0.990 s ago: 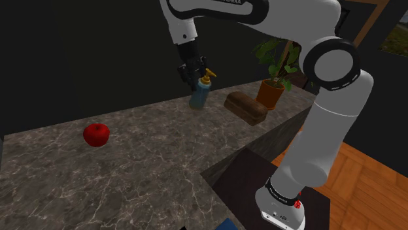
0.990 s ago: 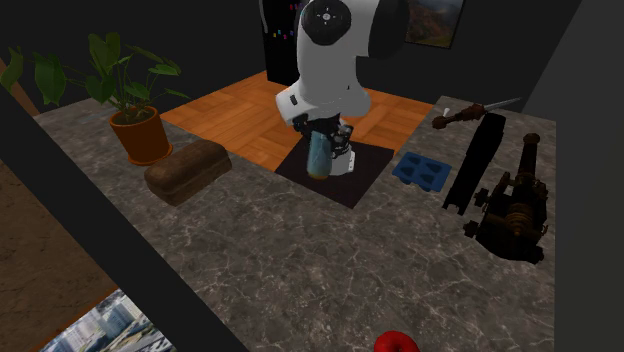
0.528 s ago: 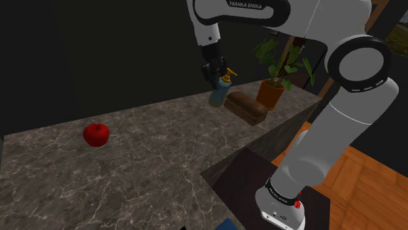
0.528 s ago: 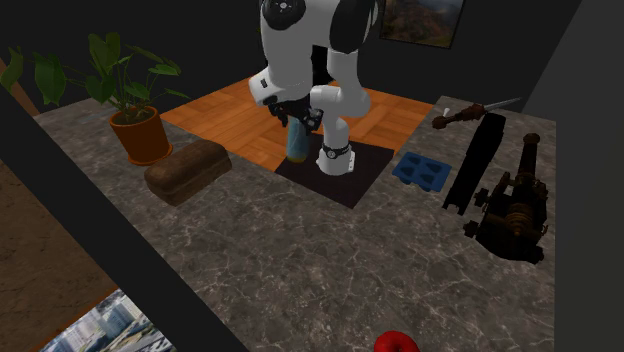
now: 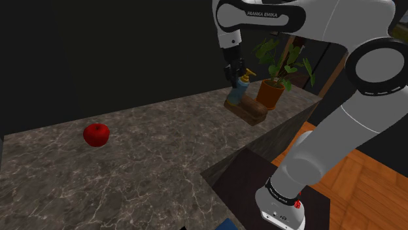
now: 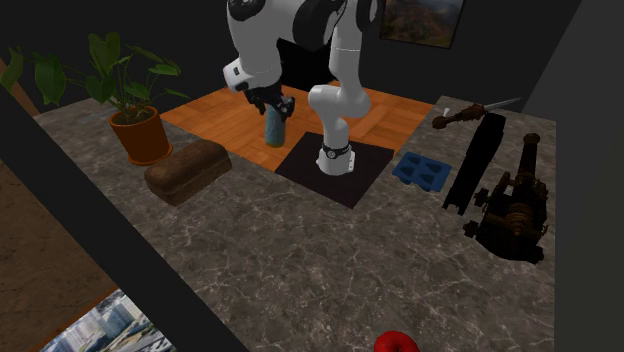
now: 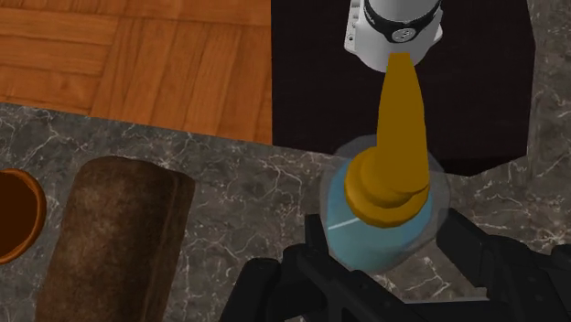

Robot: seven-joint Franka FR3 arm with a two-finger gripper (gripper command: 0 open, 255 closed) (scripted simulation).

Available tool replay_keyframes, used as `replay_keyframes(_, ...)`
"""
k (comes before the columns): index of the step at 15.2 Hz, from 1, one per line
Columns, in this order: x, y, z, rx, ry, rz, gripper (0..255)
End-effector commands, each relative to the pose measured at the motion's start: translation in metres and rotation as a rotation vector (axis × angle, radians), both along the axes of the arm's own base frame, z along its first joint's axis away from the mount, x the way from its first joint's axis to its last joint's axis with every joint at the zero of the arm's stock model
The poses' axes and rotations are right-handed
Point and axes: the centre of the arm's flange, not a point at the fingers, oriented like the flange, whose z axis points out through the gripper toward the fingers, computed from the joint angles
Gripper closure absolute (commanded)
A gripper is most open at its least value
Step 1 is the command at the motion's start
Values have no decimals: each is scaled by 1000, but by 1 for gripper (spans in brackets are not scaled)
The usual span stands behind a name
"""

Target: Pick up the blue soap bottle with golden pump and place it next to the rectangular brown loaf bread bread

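Black gripper (image 5: 235,70) was clamped tight on blue soap bottle (image 5: 236,97), golden pump poking up past fingers. Bottle was tilted, held off marble counter (image 5: 150,163), upper right of centre in shoulder view. It hung just beside brown loaf (image 5: 251,108), at loaf's left end there. Close behind loaf, potted plant (image 5: 270,91) by counter's far edge. At mid-left, red apple (image 5: 96,134) well apart, open counter between.

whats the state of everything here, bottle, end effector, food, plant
end effector: shut on the soap bottle
soap bottle: held above the counter, close to the loaf, pump on top
loaf: whole, lying flat on the counter
apple: whole, resting on the counter
potted plant: upright on the counter
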Motion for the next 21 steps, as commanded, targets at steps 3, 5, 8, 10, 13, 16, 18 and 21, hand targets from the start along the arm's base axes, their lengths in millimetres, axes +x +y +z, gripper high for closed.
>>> replay_keyframes(3, -26, -47, 0, 0, 0, 1, 255)
replay_keyframes(5, -37, -71, 0, 0, 0, 1, 255)
replay_keyframes(8, -54, -107, 1, 0, 0, 1, 255)
replay_keyframes(10, -65, -131, 1, 0, 0, 1, 255)
replay_keyframes(13, -80, -162, -4, 0, 0, 1, 255)
replay_keyframes(16, -80, -162, -20, 0, 0, 1, 255)
replay_keyframes(18, -80, -162, -31, 0, 0, 1, 255)
replay_keyframes(21, -80, -162, -47, 0, 0, 1, 255)
